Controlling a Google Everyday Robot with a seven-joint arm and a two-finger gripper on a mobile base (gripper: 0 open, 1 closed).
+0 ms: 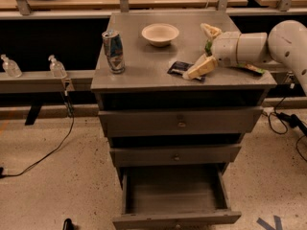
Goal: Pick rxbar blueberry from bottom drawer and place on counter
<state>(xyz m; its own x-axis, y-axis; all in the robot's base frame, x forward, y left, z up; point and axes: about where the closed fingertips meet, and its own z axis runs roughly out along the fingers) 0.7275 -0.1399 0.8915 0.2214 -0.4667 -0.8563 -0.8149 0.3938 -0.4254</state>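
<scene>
The rxbar blueberry (179,69), a dark flat bar, lies on the grey counter (144,61) near its front middle. My gripper (206,49) hovers just right of it with its jaws spread wide. The lower finger (201,67) is by the bar's right end and the upper finger (210,30) is raised above it. The gripper holds nothing. The bottom drawer (176,218) is pulled out and its inside shows no objects.
A blue-silver can (113,51) stands at the counter's left front. A pale bowl (160,34) sits at the back middle. A green bag (253,69) peeks from behind my arm. Two clear bottles (57,67) stand on a shelf at left. Cables lie on the floor.
</scene>
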